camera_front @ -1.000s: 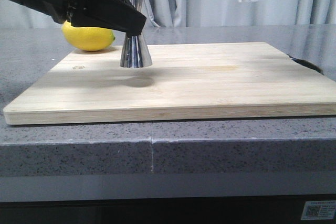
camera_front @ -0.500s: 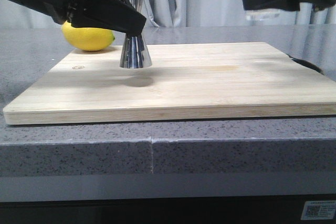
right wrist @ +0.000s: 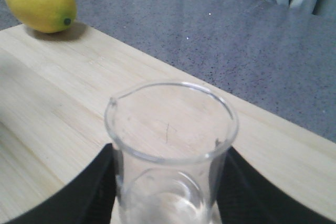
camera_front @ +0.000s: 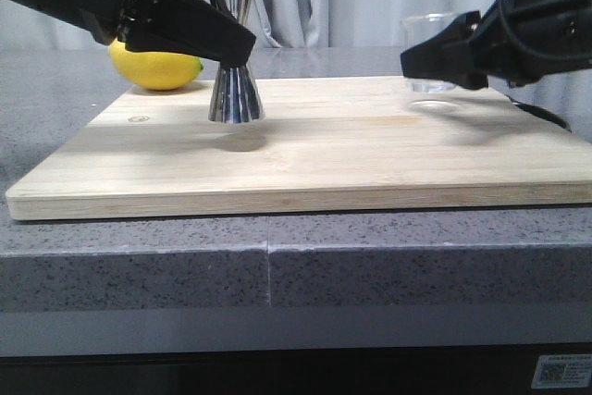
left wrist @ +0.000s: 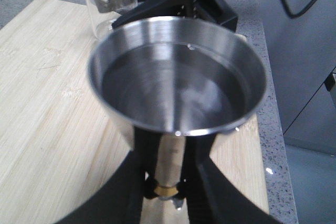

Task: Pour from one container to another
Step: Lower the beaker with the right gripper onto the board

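A pale wooden cutting board [camera_front: 305, 150] lies flat on a speckled grey stone counter [camera_front: 139, 265], while a yellow lemon [camera_front: 155, 66] rests on the board's far left corner.

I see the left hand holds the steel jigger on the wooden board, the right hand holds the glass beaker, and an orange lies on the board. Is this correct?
Not quite: the fruit on the wooden board is a lemon, not an orange, as the front view shows. The left hand does hold the steel jigger, and the right hand the glass beaker.
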You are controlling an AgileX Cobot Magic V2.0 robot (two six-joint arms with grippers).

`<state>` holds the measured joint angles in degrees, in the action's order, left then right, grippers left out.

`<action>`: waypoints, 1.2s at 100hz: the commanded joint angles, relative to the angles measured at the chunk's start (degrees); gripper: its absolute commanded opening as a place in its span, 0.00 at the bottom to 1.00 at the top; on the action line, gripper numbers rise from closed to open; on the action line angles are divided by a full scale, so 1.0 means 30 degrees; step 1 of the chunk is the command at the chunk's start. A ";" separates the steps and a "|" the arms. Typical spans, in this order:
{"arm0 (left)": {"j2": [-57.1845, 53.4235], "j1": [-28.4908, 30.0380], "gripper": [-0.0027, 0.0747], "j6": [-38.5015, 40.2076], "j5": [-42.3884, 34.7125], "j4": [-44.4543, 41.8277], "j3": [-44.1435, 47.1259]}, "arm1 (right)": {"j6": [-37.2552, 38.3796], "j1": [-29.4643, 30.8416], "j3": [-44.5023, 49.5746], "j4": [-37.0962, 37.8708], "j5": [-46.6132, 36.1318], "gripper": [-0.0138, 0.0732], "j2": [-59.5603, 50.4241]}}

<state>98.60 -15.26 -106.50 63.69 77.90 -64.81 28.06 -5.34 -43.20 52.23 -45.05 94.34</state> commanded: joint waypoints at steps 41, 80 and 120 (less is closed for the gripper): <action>-0.1011 -0.0125 0.02 0.0164 0.0313 0.1128 -0.0625 | -0.3233 0.0112 -0.0511 -0.3282 -0.2920 0.29 0.0834; -0.1011 -0.0125 0.02 0.0164 0.0281 0.1086 -0.0625 | -0.3424 0.0112 -0.0511 -0.3624 -0.3574 0.29 0.1677; -0.1011 -0.0125 0.02 0.0164 0.0272 0.1086 -0.0625 | -0.3671 0.0112 -0.0511 -0.3776 -0.3728 0.29 0.1692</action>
<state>98.60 -15.26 -106.50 62.59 77.00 -64.81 17.74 -5.34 -43.46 42.33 -51.84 101.44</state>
